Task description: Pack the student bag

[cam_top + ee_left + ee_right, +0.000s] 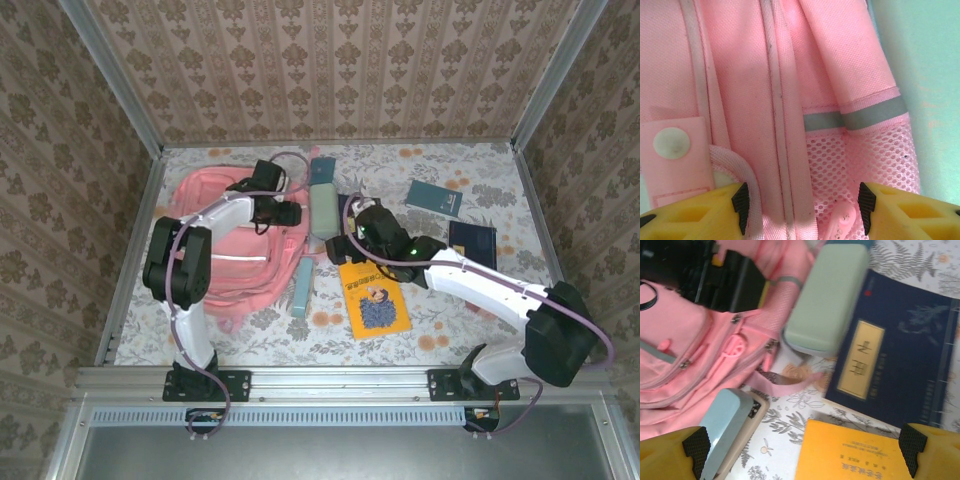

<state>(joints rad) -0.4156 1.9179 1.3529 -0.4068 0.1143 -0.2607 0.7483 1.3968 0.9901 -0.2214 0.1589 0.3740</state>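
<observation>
Top view: large soft pink fabric student bag [222,262] lies left, long axis roughly near-far, left gripper [290,213] at its right edge, farther than right gripper [338,247]; left wrist: jaws spread astride pink mesh side pocket [830,165]; right wrist: jaws spread, empty, over yellow paperback book [850,455], w/ pale green hard case [827,300] touching the bag's side.

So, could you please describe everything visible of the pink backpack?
The large soft pink woven-fabric backpack lies flat, front up, on the left of the table. It has piped seams, a grey reflective stripe, a mesh side pocket, zipped front pockets with a pink pull, and a white round stud. The left gripper hangs over its mesh side, jaws open; contact is unclear. A pale green oblong case lies alongside it.
</observation>
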